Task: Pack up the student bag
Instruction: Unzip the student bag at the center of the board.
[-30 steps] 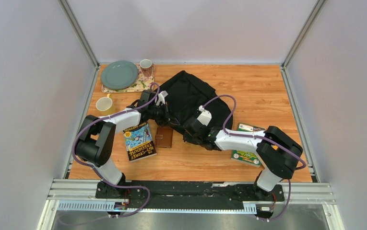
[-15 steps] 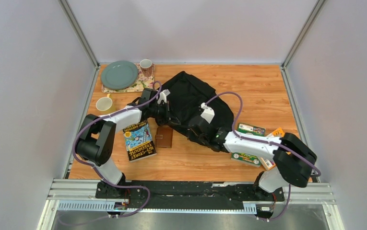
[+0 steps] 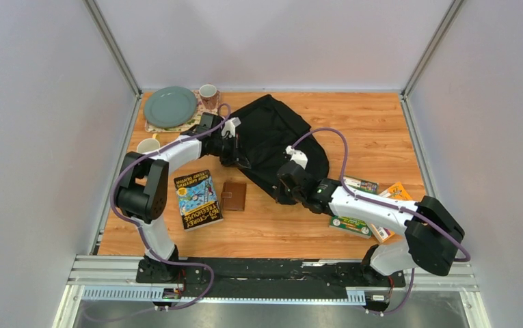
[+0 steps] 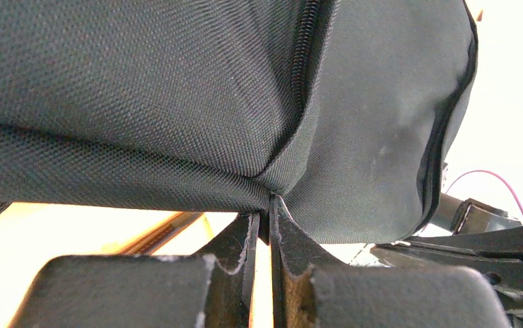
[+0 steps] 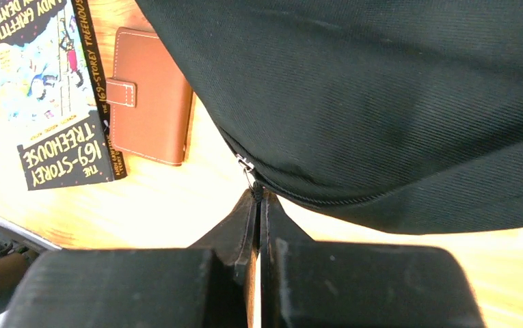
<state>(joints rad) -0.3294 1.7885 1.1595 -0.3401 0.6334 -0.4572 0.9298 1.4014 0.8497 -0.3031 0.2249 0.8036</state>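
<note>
The book (image 5: 46,89) lying left of the brown wallet (image 5: 152,96) carries the yellow title "169-STOREY TREEHOUSE" on a black band. At its other end stand the names "GRIFFITHS" and "DENTON". The print on the green book (image 3: 347,224) at the right is too small to read.

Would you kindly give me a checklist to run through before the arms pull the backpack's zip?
1. Grip of left jaws on the backpack seam: ok, pinched shut on the fabric.
2. Grip of right jaws on the zip pull: ok, shut on it.
3. Zip open enough for packing: not ok, the visible stretch looks closed.
4. Brown wallet and Treehouse book clear of the backpack: ok.
5. Green book reachable: not ok, the right arm lies across it.
6. Anything already inside: cannot tell.
</note>
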